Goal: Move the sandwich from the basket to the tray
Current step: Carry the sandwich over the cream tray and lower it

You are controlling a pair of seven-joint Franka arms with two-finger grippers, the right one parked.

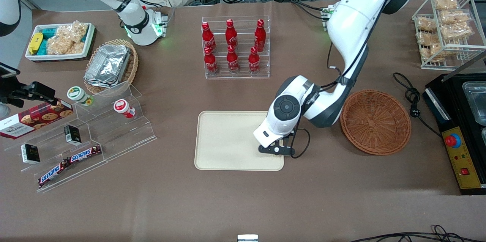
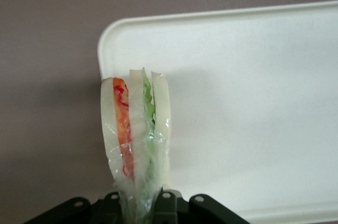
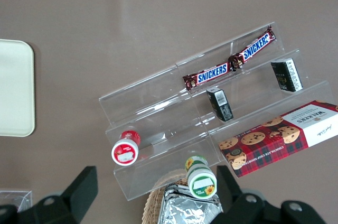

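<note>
My pincer pinching sandwich edge-up over tray corner nearest basket, just lower + release.

Working arm: glossy white shell segments with dark grey joint sections. Round dark grey cap with small raised studs on the wrist housing, just above the claw. White wrist block carries a small dark slot marking on its side. Claw body is black, flat, matte (wrist view shows four small silver screw heads along its edge). Thin black cable loops out beside the claw and runs up along the forearm. Green indicator light at the other arm's base.
</note>
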